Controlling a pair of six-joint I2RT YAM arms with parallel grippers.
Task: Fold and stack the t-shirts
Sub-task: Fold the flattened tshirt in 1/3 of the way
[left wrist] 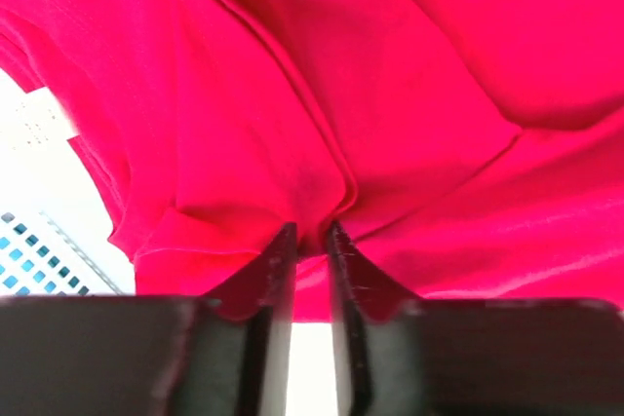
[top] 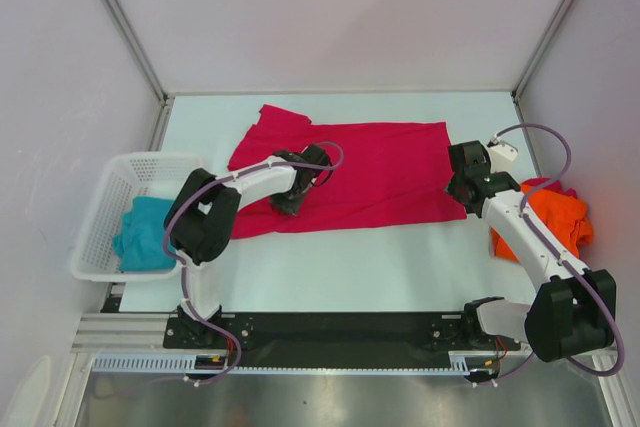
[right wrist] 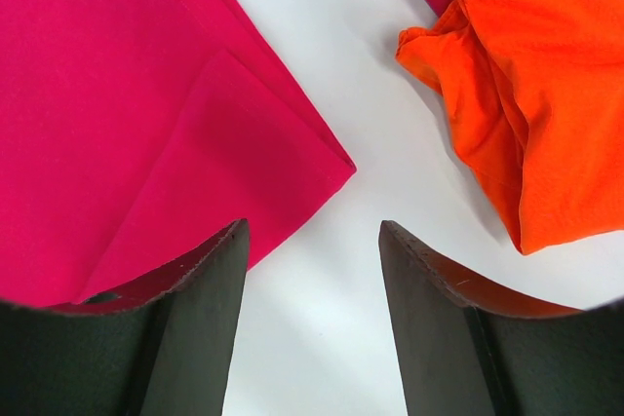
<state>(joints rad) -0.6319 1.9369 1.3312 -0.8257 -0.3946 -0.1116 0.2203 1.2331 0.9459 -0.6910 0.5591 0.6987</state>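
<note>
The crimson-pink t-shirt (top: 370, 172) lies spread across the middle of the table. My left gripper (top: 290, 202) sits on its near left part. In the left wrist view the jaws stand close together, and a puckered fold of the pink t-shirt (left wrist: 390, 94) is pinched between the tips of the left gripper (left wrist: 310, 236). My right gripper (top: 462, 187) hovers open at the shirt's right edge. In the right wrist view the right gripper (right wrist: 312, 231) has bare table between its fingers, beside a corner of the pink t-shirt (right wrist: 117, 94). The orange t-shirt (top: 555, 217) (right wrist: 546, 75) lies crumpled at the right. The teal t-shirt (top: 145, 232) is bunched in the basket.
A white mesh basket (top: 100, 197) stands at the table's left edge, partly overhanging it. White walls with metal posts enclose the back and sides. The arms' base rail runs along the near edge.
</note>
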